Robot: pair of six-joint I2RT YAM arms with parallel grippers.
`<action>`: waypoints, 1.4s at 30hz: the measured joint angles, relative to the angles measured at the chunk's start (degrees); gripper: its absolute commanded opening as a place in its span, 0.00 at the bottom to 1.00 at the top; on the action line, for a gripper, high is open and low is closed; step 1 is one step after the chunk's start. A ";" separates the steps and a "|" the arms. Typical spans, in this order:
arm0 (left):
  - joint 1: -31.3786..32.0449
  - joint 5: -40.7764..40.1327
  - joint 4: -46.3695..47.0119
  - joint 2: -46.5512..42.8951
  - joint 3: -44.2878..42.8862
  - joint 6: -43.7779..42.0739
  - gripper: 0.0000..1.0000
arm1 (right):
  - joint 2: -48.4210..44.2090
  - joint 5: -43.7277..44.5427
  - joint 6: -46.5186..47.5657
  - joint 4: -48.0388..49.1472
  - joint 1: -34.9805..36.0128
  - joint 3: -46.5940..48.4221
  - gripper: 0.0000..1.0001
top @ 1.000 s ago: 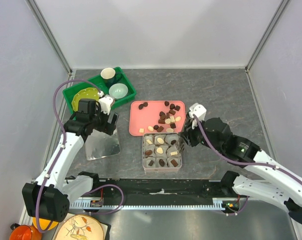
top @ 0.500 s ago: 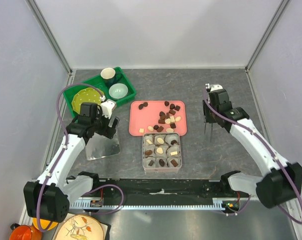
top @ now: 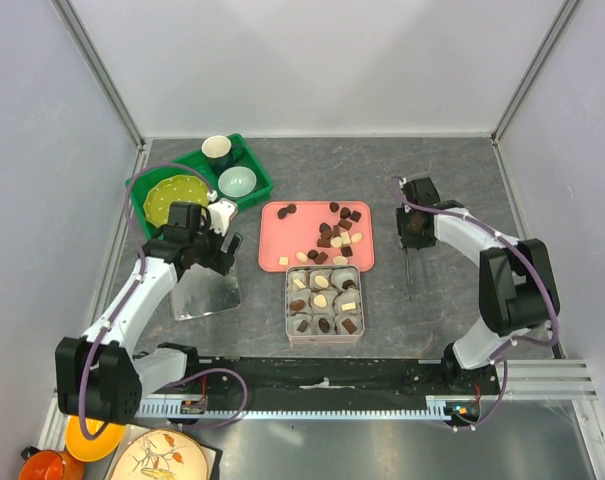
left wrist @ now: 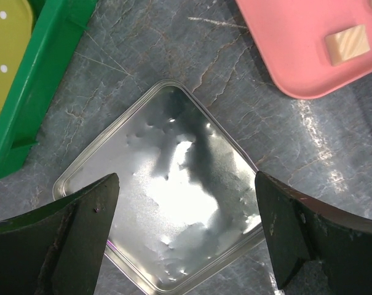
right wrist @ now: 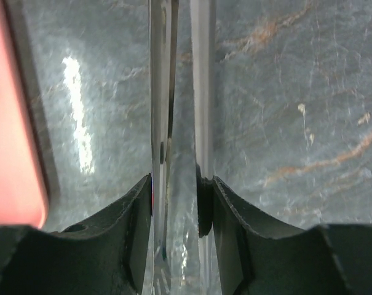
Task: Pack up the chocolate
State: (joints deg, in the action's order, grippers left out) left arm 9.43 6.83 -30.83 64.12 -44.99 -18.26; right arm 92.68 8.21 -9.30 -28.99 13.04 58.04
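Dark and cream chocolate (top: 334, 240) lies loose on the pink tray (top: 282, 240). More pieces sit in paper cups inside the square tin (top: 324, 300). A cream piece (left wrist: 347, 44) shows on the tray's corner (left wrist: 284, 55) in the left wrist view. My left gripper (top: 214, 252) (left wrist: 186, 178) hangs open above the silver lid (top: 204, 290) (left wrist: 173, 203), holding nothing. My right gripper (top: 414, 230) (right wrist: 176, 181) is low over the table right of the tray. Its fingers press both blades of the metal tongs (top: 412, 272) (right wrist: 201, 92), whose tips point toward the near edge.
A green bin (top: 182, 158) at the back left holds a yellow-green plate (top: 172, 192), a dark cup (top: 217, 150) and a pale bowl (top: 237, 182). Its wall (left wrist: 32, 104) runs close beside the lid. Metal posts and white walls close in the table.
My right arm swung away from the tin to the table's right side and brought the tongs down. Its jaws have spread a little. The left gripper has barely moved.
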 measured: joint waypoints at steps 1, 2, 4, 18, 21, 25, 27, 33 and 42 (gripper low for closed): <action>0.02 -0.26 0.26 0.74 0.07 -0.11 0.99 | 1.05 -0.17 0.13 0.33 -0.37 0.44 0.47; 0.00 -0.39 0.79 1.88 0.17 -0.28 0.99 | 2.32 -0.50 0.31 0.55 -0.76 1.25 0.48; 0.00 -0.74 1.51 3.61 0.42 -0.61 0.99 | 5.05 -0.87 0.74 1.64 -1.38 3.13 0.49; 1.97 -3.34 4.98 12.17 0.72 -0.96 0.96 | 11.34 -0.26 3.37 6.25 -1.64 9.01 0.84; 2.36 -3.76 5.60 13.49 0.72 -0.96 0.94 | 11.34 0.31 3.43 6.34 -1.64 9.01 0.90; 2.60 -3.87 6.03 14.78 0.72 -0.96 0.92 | 11.30 2.16 3.52 6.38 -1.64 9.01 0.92; 2.71 -3.91 6.21 15.10 0.72 -0.96 0.92 | 11.02 3.23 3.43 6.54 -1.64 8.87 0.91; 3.61 -4.02 7.04 16.26 0.72 -0.94 0.89 | 4.09 7.13 1.42 8.17 -1.64 6.58 0.80; 5.22 -4.04 7.30 19.30 0.72 -0.85 0.74 | -22.73 8.90 -3.39 15.78 1.11 1.51 0.73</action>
State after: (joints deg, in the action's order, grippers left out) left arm 14.66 2.79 -23.53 83.42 -44.27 -19.11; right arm 69.95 17.10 -12.69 -13.21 14.15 59.55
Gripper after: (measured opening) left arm 0.795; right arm 0.736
